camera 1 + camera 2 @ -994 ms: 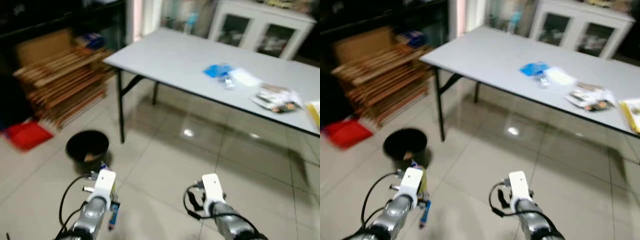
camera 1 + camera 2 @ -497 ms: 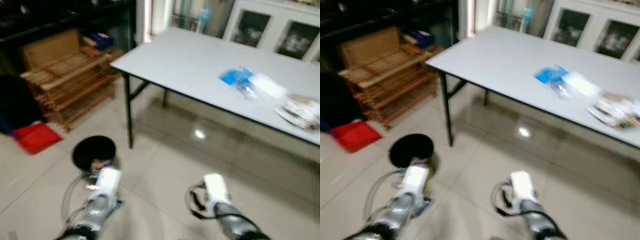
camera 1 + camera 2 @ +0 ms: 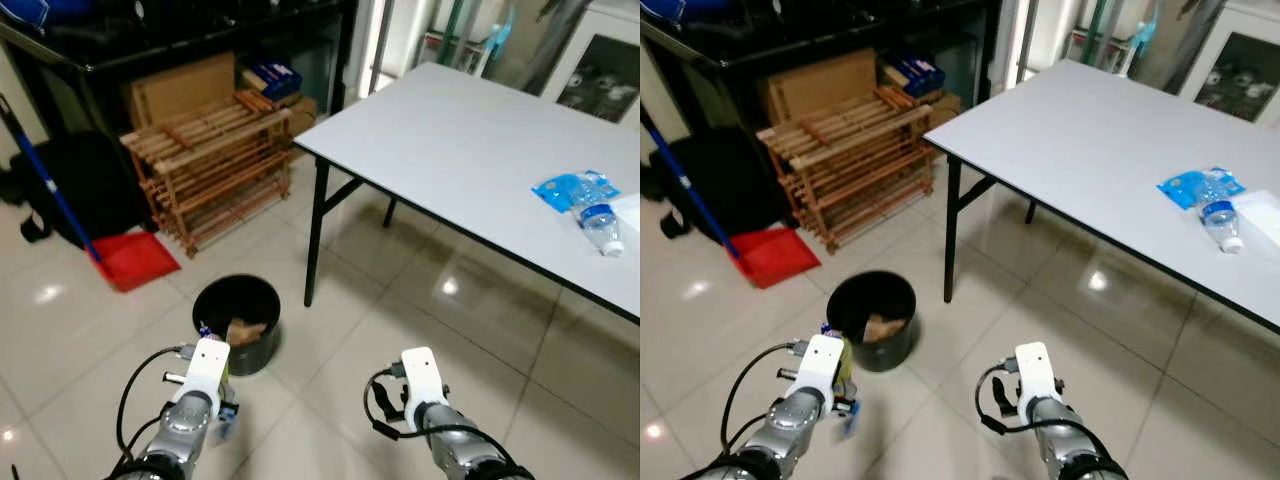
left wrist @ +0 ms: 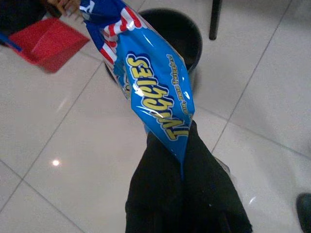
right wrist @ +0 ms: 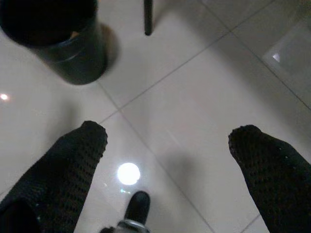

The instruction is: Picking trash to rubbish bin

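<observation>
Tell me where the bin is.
The bin stands on the floor ahead of the left pincer, beside the table leg and near the red dustpan.

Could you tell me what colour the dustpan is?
Red dustpan, clearest in the left eye view.

My left gripper [image 4: 181, 160] pinches the lower end of the blue snack bag [image 4: 146, 82], so that end is hidden between my fingers, and the bag's top runs off the wrist picture's edge while it covers part of the black bin [image 4: 187, 36] behind it. From my head camera the bag is a small blue sliver [image 3: 226, 415] tucked behind my left wrist, its print too small to read, and the brown scrap inside the bin [image 3: 245, 331] is too small to identify. My right fingers [image 5: 73, 160] are cut off by the wrist picture's edge, and the long white table [image 3: 470, 150] runs off the right edge past a plastic bottle [image 3: 600, 228] and a blue packet [image 3: 565, 190] whose label I cannot read.
</observation>
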Controlling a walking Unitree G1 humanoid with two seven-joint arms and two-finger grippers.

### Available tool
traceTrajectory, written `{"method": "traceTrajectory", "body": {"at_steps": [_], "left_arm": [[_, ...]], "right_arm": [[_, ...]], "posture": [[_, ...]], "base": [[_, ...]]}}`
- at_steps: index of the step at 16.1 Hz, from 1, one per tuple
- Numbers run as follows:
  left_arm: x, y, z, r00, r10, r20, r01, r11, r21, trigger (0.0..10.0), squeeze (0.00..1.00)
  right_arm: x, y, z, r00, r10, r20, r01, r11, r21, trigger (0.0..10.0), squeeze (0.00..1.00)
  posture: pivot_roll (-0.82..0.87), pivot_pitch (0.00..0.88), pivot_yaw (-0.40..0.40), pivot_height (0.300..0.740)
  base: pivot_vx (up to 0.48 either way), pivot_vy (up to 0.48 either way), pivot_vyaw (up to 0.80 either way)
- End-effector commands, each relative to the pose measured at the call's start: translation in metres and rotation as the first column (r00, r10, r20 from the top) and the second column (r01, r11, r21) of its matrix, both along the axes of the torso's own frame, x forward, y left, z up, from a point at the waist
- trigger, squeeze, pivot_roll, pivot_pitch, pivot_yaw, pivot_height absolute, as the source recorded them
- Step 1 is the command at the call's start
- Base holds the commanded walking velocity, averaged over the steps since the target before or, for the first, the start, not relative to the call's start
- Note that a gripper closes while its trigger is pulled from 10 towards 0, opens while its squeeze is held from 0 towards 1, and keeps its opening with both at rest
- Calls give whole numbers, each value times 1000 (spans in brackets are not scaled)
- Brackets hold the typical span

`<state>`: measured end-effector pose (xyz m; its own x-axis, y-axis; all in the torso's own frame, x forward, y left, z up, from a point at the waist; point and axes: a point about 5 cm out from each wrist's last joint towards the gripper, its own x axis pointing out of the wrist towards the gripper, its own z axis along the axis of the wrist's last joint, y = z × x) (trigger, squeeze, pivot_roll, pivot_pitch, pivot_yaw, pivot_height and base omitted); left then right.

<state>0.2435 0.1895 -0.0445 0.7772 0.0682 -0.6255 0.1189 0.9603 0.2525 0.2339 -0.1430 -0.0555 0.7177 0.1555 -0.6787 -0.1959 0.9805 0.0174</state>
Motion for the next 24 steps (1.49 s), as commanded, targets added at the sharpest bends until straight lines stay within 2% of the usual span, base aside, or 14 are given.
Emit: {"method": "traceTrajectory", "body": {"at_steps": [1,5,10,17,19,24], "left_arm": [[3,-8,1,1000,-20,7,20,1000,-8,10000,0],[3,-7,1,1000,-17,5,18,1000,-7,10000,0],[3,-6,1,1000,-19,5,19,1000,-5,10000,0],[2,-6,0,1000,-27,2,27,1000,-2,10000,0],[2,-6,0,1000,-28,1,28,1000,-2,10000,0],[1,-6,0,999,-34,-1,34,999,1,10000,0]], "right_arm": [[0,-8,0,999,-33,-3,33,999,-7,10000,0],[1,-7,0,1000,-7,-1,6,1000,-17,10000,0],[-1,-4,0,1000,-2,-2,2,1000,-10,10000,0],[-1,-3,0,1000,20,3,-20,1000,-8,10000,0],[-1,-2,-1,1000,15,0,-15,1000,-7,10000,0],[-2,-3,-1,1000,-5,1,5,1000,11,10000,0]], "posture": [[11,49,-67,740],[13,48,-66,740],[16,36,-66,740],[18,17,-65,740],[21,13,-66,740],[20,0,-63,740]], "base": [[364,0,0],[362,0,0],[355,0,731],[354,0,94],[351,0,559],[349,0,0]]}}
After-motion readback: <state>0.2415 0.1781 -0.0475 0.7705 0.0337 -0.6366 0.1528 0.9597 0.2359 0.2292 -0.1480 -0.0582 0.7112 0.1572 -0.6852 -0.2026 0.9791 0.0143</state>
